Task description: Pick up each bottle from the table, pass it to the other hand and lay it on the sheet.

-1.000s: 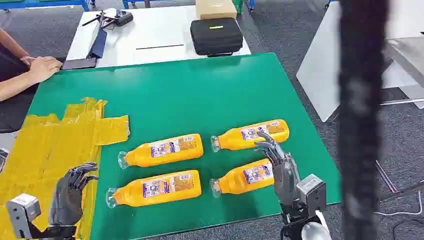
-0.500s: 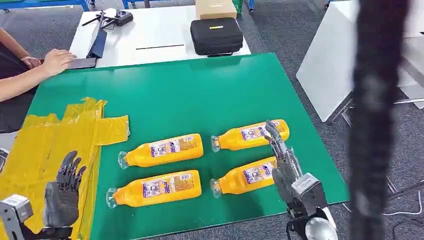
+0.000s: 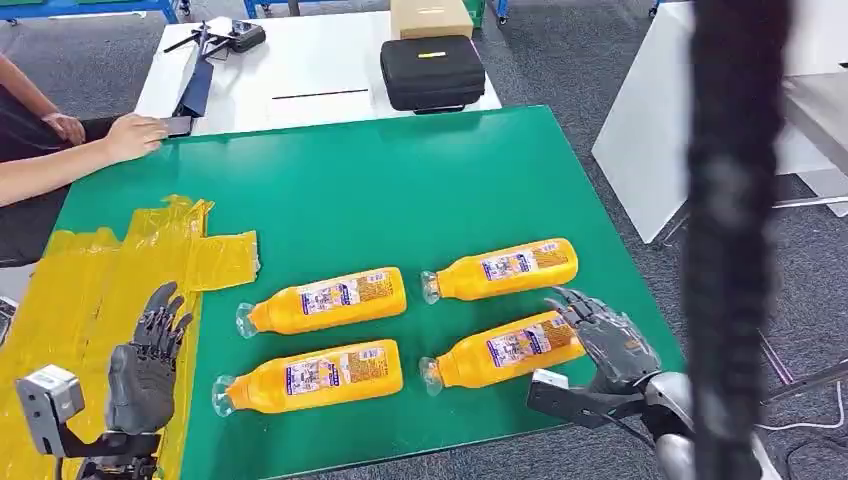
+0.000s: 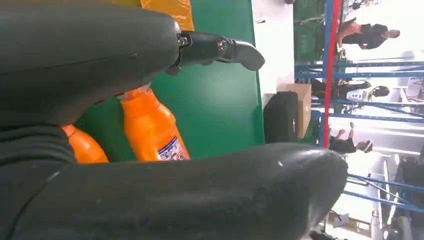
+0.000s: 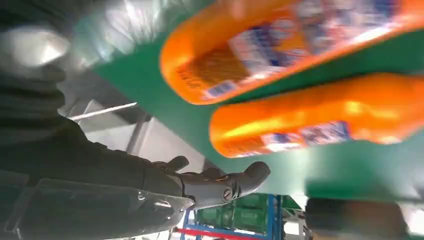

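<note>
the first pickup is just starting: the right hand point(image 3: 610, 345), fingers apart and empty, sits at the base of the near-right bottle point(image 3: 505, 353) lying on the green table point(image 3: 400, 190), and must wrap it next.

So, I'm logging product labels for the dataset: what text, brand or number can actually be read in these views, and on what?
None can be read.
Labels on the four orange bottles: blue and white print, too small to read.
Label in the right wrist view: blurred.
Yellow tag on the black case: no legible text.
</note>
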